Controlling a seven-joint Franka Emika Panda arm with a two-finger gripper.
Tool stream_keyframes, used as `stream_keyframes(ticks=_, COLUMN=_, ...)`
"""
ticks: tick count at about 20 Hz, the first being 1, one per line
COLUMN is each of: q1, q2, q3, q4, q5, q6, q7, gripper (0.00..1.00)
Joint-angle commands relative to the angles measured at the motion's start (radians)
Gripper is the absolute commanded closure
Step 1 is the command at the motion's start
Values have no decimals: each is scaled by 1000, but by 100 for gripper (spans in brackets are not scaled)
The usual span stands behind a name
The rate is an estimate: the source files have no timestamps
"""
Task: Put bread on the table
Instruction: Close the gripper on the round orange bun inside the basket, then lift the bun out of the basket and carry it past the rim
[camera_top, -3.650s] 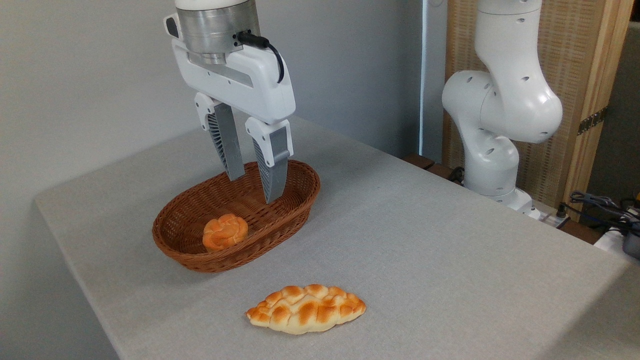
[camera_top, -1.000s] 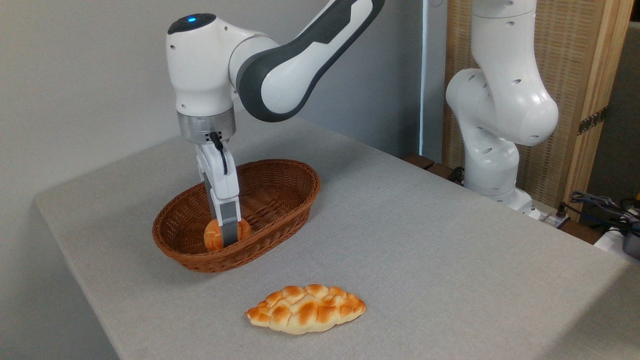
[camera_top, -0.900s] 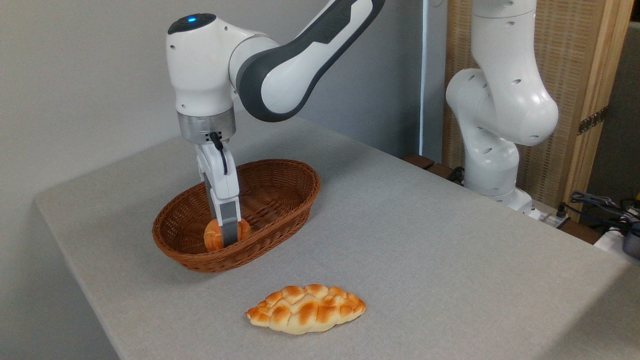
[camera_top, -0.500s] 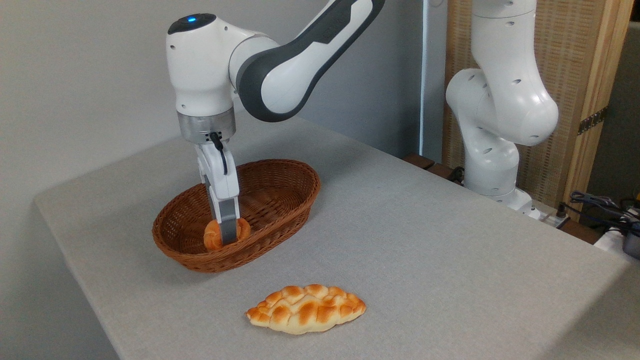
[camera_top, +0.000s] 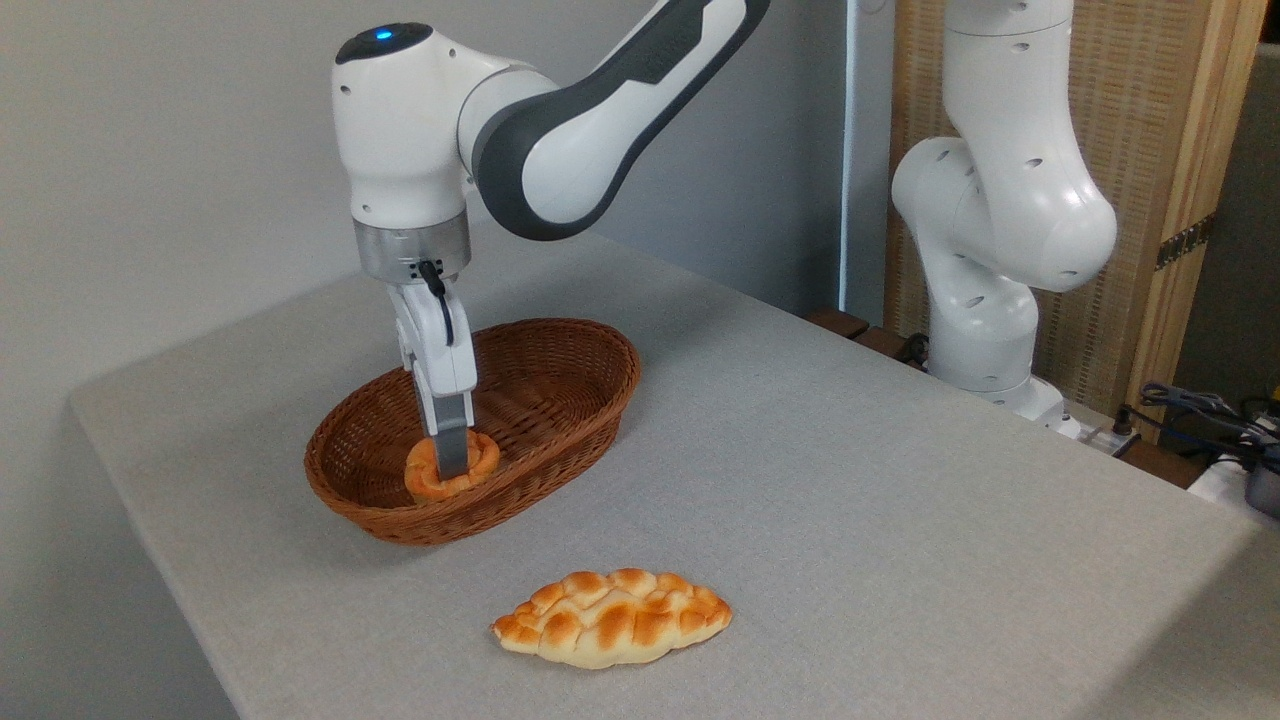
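A: What's changing versus half a second back?

B: The hand (camera_top: 452, 462) is closing on the bread (camera_top: 432, 480). The bun is still in the basket (camera_top: 560, 410). 3.6 s back the hand was hovering spread wide above the basket with the bun lying loose inside.

A: Hand state?

B: It's seen edge-on, so only the near grey finger (camera_top: 451, 445) is showing, pointing straight down into the bun. The fingers are pinching the bread between them; the bun is bulging out on both sides of the finger.

A: Where is the bread exactly?

B: It's between the fingers at the left end of the basket, inside the rim. I can't tell if it's touching the basket floor. It isn't on the bench (camera_top: 850, 480) yet.

A: Anything else moving?

B: No. The braided loaf (camera_top: 611, 616) is staying put on the bench in front of the basket, well apart from it. The basket isn't shifting either.

A: Counts?

B: One round bun, one braided loaf, one wicker basket, one bench. One arm (camera_top: 560, 120) reaching in from the upper right, its base column (camera_top: 1000, 220) standing at the far right edge of the bench. One hand.
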Motion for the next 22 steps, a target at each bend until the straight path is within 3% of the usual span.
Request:
stream_keyframes(ticks=1, q1=-4, q2=-30, q3=3, q4=-4, q5=-11, q6=3, q7=-7, gripper=72)
stream_keyframes(ticks=7, q1=-2, q2=-33, q3=9, q4=25, q5=-40, q6=-21, q7=-16, gripper=72)
stream_keyframes(ticks=16, q1=5, q2=-61, q3=21, q4=74, q5=-37, q6=-130, q7=-18, gripper=72)
stream_keyframes(ticks=20, q1=5, q2=-136, q3=90, q4=72, q5=-24, q6=-205, q7=3, gripper=70)
stream_keyframes(ticks=22, q1=5, q2=-177, q3=137, q4=68, q5=-24, q6=-286, q7=71, gripper=69)
